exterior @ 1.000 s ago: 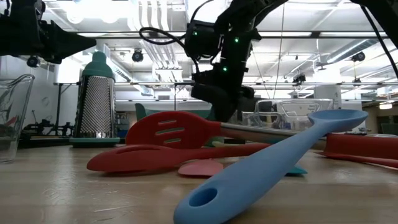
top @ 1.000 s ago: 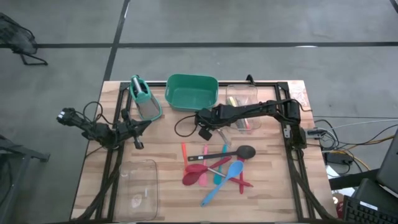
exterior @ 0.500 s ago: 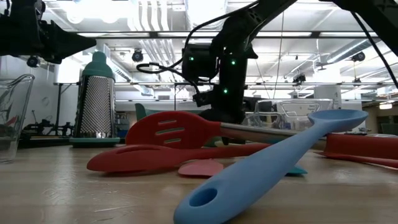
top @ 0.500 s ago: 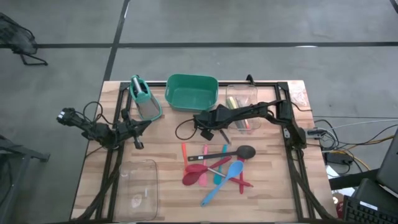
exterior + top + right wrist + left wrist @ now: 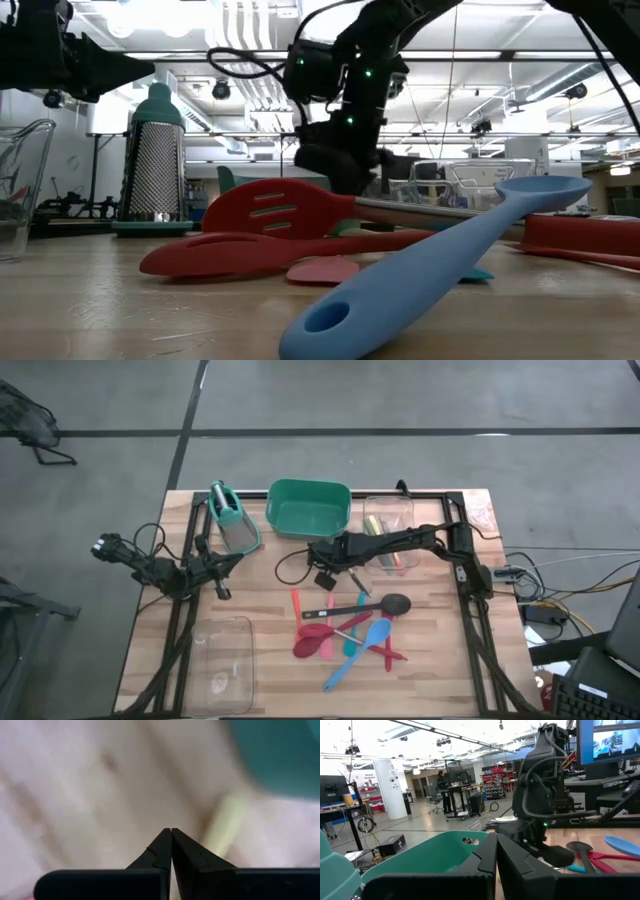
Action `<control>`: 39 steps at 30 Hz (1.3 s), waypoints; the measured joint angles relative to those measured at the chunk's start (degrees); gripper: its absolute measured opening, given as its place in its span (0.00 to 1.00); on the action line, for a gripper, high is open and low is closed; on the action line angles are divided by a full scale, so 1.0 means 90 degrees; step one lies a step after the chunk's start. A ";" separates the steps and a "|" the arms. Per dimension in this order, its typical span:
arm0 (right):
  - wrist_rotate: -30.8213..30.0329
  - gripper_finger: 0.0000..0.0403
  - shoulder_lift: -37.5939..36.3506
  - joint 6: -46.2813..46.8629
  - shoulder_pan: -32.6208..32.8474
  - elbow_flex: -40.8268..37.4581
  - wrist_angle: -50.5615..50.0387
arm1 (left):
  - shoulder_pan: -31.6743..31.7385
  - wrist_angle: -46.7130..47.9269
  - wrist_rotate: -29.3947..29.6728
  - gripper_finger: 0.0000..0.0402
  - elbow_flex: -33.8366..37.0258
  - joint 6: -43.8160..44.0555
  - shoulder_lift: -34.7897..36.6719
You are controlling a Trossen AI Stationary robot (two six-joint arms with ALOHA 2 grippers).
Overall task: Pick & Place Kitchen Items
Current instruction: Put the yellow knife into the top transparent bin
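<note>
Right tool point(image 5: 322, 553) shifted; grasp unclear, view blurred.

Utensil pile point(image 5: 350, 632): worktop point(image 5: 270, 585) centre-front.
Tub point(image 5: 308, 508): behind pile.
Grater point(image 5: 232, 520): left of tub.
Bin point(image 5: 222, 660): front-left.

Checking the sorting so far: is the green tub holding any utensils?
No: in the high view the green tub shows only its bare inside, while the utensils lie piled on the table.

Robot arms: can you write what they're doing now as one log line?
right gripper: shut on a thin tool, above table beside utensil pile | left gripper: shut, waiting at left edge | green tub: untouched
</note>
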State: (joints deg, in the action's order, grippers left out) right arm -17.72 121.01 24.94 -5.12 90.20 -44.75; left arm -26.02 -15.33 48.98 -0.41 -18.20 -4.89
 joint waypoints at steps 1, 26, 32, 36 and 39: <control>-0.0201 0.02 0.0000 -0.0006 0.0005 0.0045 -0.0160 | 0.0002 0.0000 -0.0001 0.03 0.0001 0.0000 -0.0002; -0.0445 0.02 0.0446 0.0165 -0.0071 -0.0047 -0.0652 | 0.0000 -0.0002 0.0001 0.03 -0.0001 0.0000 -0.0002; -0.0313 0.02 0.0218 0.0112 0.0094 -0.0049 -0.0623 | 0.0002 0.0001 -0.0001 0.03 0.0001 0.0000 0.0000; -0.0355 0.02 0.0004 0.0001 0.0085 -0.0050 -0.0450 | 0.0000 0.0001 -0.0001 0.03 -0.0001 0.0000 -0.0001; 0.0151 0.02 -0.0121 -0.0196 0.0111 -0.0047 -0.0224 | 0.0002 0.0002 0.0000 0.03 -0.0001 0.0000 0.0000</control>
State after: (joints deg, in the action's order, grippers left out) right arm -16.36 119.93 23.17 -4.13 89.78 -46.77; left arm -26.00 -15.31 48.98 -0.43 -18.20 -4.89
